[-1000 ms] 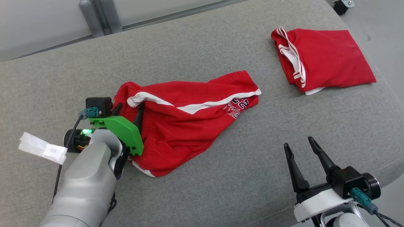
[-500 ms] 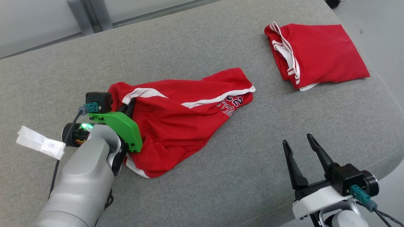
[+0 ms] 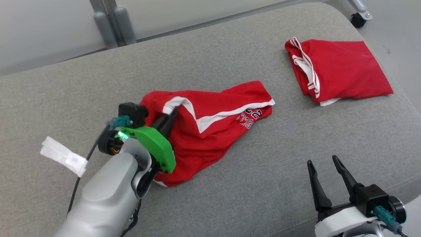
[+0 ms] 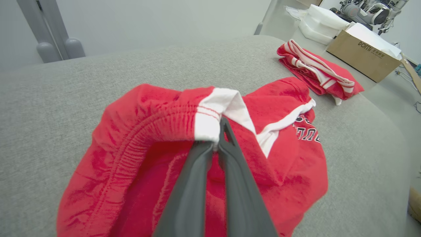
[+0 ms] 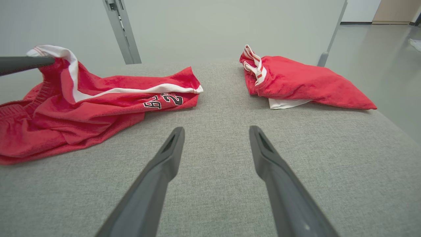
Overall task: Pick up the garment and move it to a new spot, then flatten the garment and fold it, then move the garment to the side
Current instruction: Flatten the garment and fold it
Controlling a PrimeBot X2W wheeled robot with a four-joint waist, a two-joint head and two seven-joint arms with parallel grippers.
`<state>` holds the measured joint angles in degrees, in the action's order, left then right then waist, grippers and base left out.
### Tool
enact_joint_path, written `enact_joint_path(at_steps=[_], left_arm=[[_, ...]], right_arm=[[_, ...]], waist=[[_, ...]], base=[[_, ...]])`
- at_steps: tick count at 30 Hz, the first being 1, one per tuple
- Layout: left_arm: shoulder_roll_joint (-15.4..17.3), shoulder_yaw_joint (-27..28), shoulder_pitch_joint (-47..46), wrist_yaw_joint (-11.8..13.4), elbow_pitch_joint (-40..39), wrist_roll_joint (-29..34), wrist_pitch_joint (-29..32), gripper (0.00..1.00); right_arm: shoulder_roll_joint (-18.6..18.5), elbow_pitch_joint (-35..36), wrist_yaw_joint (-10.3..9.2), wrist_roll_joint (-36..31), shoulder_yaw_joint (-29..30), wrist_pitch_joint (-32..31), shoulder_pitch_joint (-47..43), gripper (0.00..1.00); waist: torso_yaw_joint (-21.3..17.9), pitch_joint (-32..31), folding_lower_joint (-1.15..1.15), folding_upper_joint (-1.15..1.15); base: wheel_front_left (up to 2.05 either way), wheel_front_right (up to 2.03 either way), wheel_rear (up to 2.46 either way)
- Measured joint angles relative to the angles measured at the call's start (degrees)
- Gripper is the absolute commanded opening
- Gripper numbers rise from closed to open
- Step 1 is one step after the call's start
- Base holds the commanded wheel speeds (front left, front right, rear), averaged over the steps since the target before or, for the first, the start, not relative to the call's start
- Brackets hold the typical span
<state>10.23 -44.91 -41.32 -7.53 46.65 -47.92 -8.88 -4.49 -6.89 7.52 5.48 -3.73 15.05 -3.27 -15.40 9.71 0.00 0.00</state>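
The garment (image 3: 210, 128), red shorts with a white side stripe and dark lettering, lies crumpled mid-surface on the grey cushion (image 3: 230, 197). My left gripper (image 3: 172, 112) is shut on its waistband at the white stripe, and that edge is lifted off the cushion. In the left wrist view the gripper (image 4: 219, 131) pinches the white band of the shorts (image 4: 158, 138). My right gripper (image 3: 324, 164) stands open at the lower right, above bare cushion, well apart from the shorts. Its fingers (image 5: 164, 164) frame bare cushion in the right wrist view, with the garment (image 5: 98, 98) off to the left.
A second red garment (image 3: 338, 69), folded, lies at the far right of the cushion near its edge. A white paper tag (image 3: 62, 154) hangs by my left arm. A cardboard box (image 4: 365, 54) stands beyond the cushion. Metal posts (image 3: 113, 23) rise behind.
My left gripper has shut on the waistband and lifted it up and to the right, bunching the shorts. The head camera has shifted too. The right gripper stays open.
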Motion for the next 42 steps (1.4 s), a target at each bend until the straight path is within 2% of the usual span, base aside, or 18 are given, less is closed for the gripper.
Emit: enact_joint_path(at_steps=[4,7,11,14,17,21,22,23,25,28,29,30,31,32,36,39,42], left_arm=[[5.3,-2.1,7.1,0.6,-12.4,-1.2,3.9,0.00],[11.1,-3.1,15.3,5.0,-24.1,-1.3,6.6,0.00],[15.8,-3.7,25.5,9.4,-38.0,-3.4,9.2,0.00],[17.6,-5.0,31.0,11.3,-43.6,-4.7,10.5,0.00],[17.5,-6.7,34.1,11.5,-44.9,-5.5,11.0,0.00],[16.4,-7.8,35.5,9.2,-42.0,-6.0,9.6,0.00],[15.6,-7.7,35.8,8.3,-40.7,-6.3,8.3,0.26],[15.3,-8.0,35.9,7.7,-39.0,-6.3,7.8,0.30],[15.2,-8.6,36.1,6.2,-36.1,-5.9,6.7,0.28],[13.9,-8.3,36.3,4.7,-32.9,-6.6,5.2,0.19],[13.6,-8.2,36.4,4.4,-32.2,-7.0,4.4,0.19],[13.6,-8.0,36.5,4.4,-31.3,-7.0,3.8,0.27],[13.6,-7.8,36.7,4.4,-30.7,-7.0,3.2,0.43],[13.5,-7.1,37.1,4.4,-30.3,-7.2,2.2,1.00],[14.3,-6.5,38.1,5.2,-31.2,-9.4,3.9,1.00],[17.0,-5.6,38.8,7.4,-34.8,-10.4,6.5,1.00],[20.6,-5.1,39.4,10.6,-39.5,-10.6,8.9,1.00]], right_arm=[[-0.1,0.0,0.00,0.0,0.5,0.0,-1.7,1.00],[0.0,0.2,0.00,0.0,0.8,0.0,-2.3,1.00],[0.0,0.2,0.00,0.0,1.0,0.0,-2.6,1.00],[0.0,0.0,0.00,0.0,1.0,0.0,-2.9,1.00],[0.0,-0.2,0.00,0.0,0.8,0.0,-2.9,1.00],[-0.2,-0.4,0.00,0.0,0.7,0.0,-2.9,1.00],[-0.3,-0.5,0.00,0.0,0.6,0.0,-2.9,1.00],[-0.3,-0.6,0.00,0.0,0.5,0.0,-2.9,1.00],[-0.4,-0.8,0.00,0.0,0.4,0.0,-2.9,1.00],[-0.6,-1.0,0.00,0.0,0.4,0.0,-3.0,1.00],[-0.7,-1.0,0.00,0.0,0.5,0.0,-3.2,1.00],[-0.8,-1.1,0.00,0.0,0.5,0.0,-3.5,1.00],[-0.8,-1.2,0.00,0.0,0.5,0.0,-3.7,1.00],[-0.8,-1.2,0.00,0.0,0.6,0.0,-3.8,1.00],[-0.9,-1.4,0.00,0.0,0.3,0.0,-3.9,1.00],[-1.1,-1.4,0.00,0.0,0.2,0.0,-4.3,1.00],[-1.4,-1.4,0.00,0.0,0.2,0.0,-4.4,1.00]], waist=[[2.2,-1.6,0.00,0.00],[4.2,-2.8,0.00,0.00],[6.8,-3.8,0.00,0.00],[8.6,-4.3,0.00,0.00],[10.2,-4.6,0.00,0.00],[11.6,-4.8,0.00,0.00],[11.9,-4.9,0.00,0.00],[12.0,-5.0,0.00,0.00],[12.1,-5.2,0.00,0.00],[12.0,-5.7,0.00,0.00],[11.9,-5.8,0.00,0.00],[11.9,-6.0,0.00,0.00],[11.9,-6.2,0.00,0.00],[11.8,-6.4,0.00,0.00],[11.4,-6.8,0.00,0.00],[11.0,-7.3,0.00,0.00],[10.2,-7.6,0.00,0.00]], base=[[0.00,0.00,0.00],[0.00,0.00,0.00],[0.00,0.00,0.00],[0.00,0.00,0.00],[0.00,0.00,0.00],[0.00,0.00,0.00],[0.00,0.00,0.00],[0.00,0.00,0.00],[0.00,0.00,0.00],[0.00,0.00,0.00],[0.00,0.00,0.00],[0.00,0.00,0.00],[0.00,0.00,0.00],[0.00,0.00,0.00],[0.00,0.00,0.00],[0.00,0.00,0.00],[0.00,0.00,0.00]])
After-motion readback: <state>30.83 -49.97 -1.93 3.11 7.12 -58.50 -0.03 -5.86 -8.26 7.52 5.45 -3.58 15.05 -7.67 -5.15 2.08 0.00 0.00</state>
